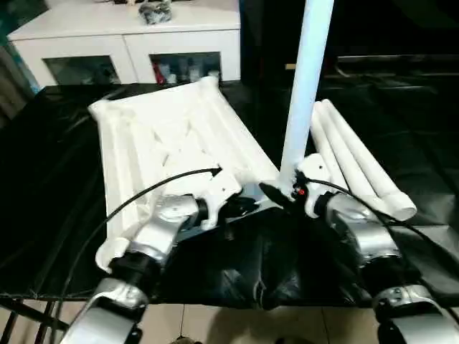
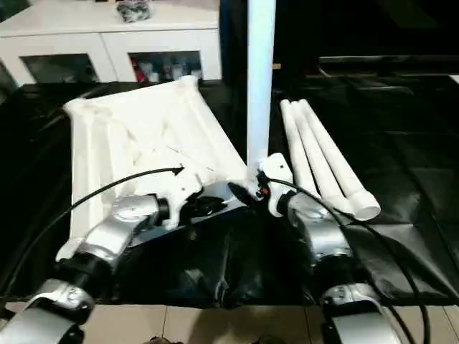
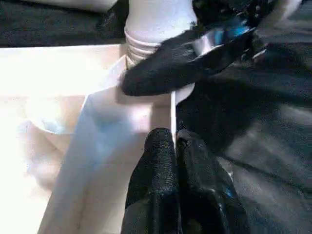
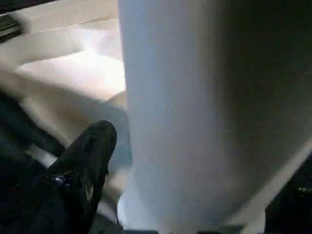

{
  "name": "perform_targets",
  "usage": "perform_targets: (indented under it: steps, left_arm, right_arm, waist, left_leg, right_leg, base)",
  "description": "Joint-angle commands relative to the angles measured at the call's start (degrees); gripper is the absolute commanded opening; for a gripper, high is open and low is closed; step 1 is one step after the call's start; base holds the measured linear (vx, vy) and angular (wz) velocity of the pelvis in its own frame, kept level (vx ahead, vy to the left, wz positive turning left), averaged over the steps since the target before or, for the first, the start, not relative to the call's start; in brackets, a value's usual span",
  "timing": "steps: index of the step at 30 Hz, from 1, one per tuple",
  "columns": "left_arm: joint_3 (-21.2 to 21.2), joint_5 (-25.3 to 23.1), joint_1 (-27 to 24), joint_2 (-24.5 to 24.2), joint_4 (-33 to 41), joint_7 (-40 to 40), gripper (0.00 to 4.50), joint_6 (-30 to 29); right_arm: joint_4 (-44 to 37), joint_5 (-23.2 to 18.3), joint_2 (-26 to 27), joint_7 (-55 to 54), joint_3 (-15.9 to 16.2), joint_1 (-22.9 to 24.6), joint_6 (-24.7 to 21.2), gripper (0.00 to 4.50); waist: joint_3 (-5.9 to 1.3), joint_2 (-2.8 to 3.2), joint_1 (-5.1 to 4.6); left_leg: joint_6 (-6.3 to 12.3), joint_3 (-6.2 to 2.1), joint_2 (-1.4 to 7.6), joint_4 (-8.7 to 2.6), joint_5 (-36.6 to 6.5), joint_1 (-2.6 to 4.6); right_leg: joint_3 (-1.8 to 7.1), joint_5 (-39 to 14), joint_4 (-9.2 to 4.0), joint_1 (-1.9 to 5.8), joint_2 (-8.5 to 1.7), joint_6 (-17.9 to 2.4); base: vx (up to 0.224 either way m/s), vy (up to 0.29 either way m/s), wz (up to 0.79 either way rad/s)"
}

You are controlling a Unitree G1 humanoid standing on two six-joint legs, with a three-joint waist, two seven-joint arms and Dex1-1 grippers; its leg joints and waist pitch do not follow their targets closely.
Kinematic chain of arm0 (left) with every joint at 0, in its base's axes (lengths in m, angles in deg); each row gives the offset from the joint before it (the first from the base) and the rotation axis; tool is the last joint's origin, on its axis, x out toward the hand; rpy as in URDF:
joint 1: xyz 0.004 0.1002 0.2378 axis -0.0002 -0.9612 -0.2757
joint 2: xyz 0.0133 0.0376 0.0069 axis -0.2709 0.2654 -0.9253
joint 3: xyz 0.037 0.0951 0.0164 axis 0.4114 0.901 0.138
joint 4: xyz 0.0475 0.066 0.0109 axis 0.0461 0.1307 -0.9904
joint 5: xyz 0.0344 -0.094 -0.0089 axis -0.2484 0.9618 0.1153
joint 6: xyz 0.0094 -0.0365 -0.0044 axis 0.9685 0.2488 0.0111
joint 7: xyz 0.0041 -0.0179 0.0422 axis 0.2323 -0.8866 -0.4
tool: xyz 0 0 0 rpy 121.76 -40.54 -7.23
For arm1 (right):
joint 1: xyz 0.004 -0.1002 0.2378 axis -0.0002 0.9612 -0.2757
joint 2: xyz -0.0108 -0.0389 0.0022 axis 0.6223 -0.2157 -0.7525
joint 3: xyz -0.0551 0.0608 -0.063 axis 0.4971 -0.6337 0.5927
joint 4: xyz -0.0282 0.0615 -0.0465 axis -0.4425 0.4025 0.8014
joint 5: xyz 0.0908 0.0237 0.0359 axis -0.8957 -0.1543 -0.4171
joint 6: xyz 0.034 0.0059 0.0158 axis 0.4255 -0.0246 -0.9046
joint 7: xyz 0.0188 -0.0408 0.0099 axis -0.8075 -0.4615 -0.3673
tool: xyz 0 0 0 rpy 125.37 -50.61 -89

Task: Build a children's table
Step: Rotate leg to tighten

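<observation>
The white tabletop (image 1: 165,136) lies upside down on the black-covered bench, ribbed underside up. One white leg (image 1: 305,86) stands upright in its near right corner socket. Three more legs (image 1: 358,161) lie side by side to the right of it. My left gripper (image 3: 174,146) is shut on the thin rim of the tabletop's near edge, just left of that socket. At the foot of the upright leg my right gripper (image 1: 290,188) stands open around it. One of its black fingers (image 4: 90,156) shows beside the leg (image 4: 195,112) with a gap between them.
A white cabinet (image 1: 129,36) with glass doors stands behind the bench. Black sheeting (image 1: 50,186) covers the bench and hangs wrinkled over its front edge. Black cables run along both of my forearms. Tiled floor shows below the front edge.
</observation>
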Motion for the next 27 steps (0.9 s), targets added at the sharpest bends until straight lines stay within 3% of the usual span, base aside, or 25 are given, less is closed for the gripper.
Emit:
perform_targets:
  steps: [1,8,11,13,16,19,27]
  left_arm:
    - [0.7,4.3,0.5,0.6,4.6,-5.4,0.0,3.2]
    - [0.8,6.6,-1.7,-3.9,8.8,-12.4,0.0,0.9]
    - [1.1,7.3,-2.8,-5.5,10.7,-14.9,0.0,0.0]
    - [1.3,7.6,-3.3,-6.3,11.6,-16.1,0.0,-0.5]
    - [1.2,7.5,-3.7,-6.8,11.8,-16.9,0.0,-0.6]
    - [1.2,7.6,-3.8,-7.2,12.0,-17.2,0.0,-0.8]
    - [0.8,7.2,-3.8,-6.5,11.7,-15.8,0.0,-1.1]
  right_arm:
    - [-2.7,-0.5,-0.9,6.4,3.2,0.7,-1.2,3.89]
    - [-10.0,-4.1,-7.0,23.0,6.8,4.3,-3.5,3.89]
    - [-12.6,-5.6,-8.3,26.2,7.6,5.2,-5.5,3.89]
    - [-13.8,-5.7,-8.9,27.4,8.2,5.7,-6.2,3.64]
    - [-14.8,-5.5,-9.3,28.2,8.6,6.3,-6.9,3.64]
    - [-15.8,-5.5,-9.5,28.5,8.8,6.8,-7.4,3.24]
    - [-16.8,-6.1,-8.5,26.2,8.3,7.8,-8.9,2.76]
  waist:
    - [-3.9,-1.17,0.45]
    - [-3.97,-1.25,1.81]
    - [-3.88,-1.14,2.15]
    - [-3.77,-1.02,2.16]
    - [-3.73,-1.06,2.09]
    - [-3.67,-1.13,2.11]
    - [-3.83,-1.14,2.09]
  left_leg:
    - [7.37,-1.24,3.27,-3.83,-10.5,0.81]
    - [8.49,-1.25,3.5,-3.75,-8.9,0.76]
    - [7.85,-1.22,3.58,-3.88,-9.6,0.95]
    - [7.03,-1.26,3.6,-4.01,-10.4,0.95]
    - [6.12,-1.23,3.5,-4.07,-11.2,1.04]
    - [5.39,-1.29,3.48,-4.18,-11.7,1.0]
    - [5.72,-1.28,3.38,-3.99,-10.2,0.91]
  right_leg:
    - [1.98,-13.1,-3.32,2.87,-3.15,-14.1]
    - [2.08,-10.4,-2.74,2.98,-3.22,-14.8]
    - [2.17,-11.6,-2.9,2.76,-3.22,-14.6]
    - [2.2,-13.0,-3.0,2.71,-3.24,-14.3]
    - [2.25,-14.6,-3.24,2.64,-3.23,-13.8]
    - [2.31,-15.7,-3.37,2.69,-3.28,-13.2]
    - [2.27,-14.5,-3.22,2.75,-3.25,-13.2]
  base:
    - [0.0,0.0,0.0]
    - [0.0,0.0,0.0]
    - [0.0,0.0,0.0]
    - [0.0,0.0,0.0]
    - [0.0,0.0,0.0]
    - [0.0,0.0,0.0]
    - [0.0,0.0,0.0]
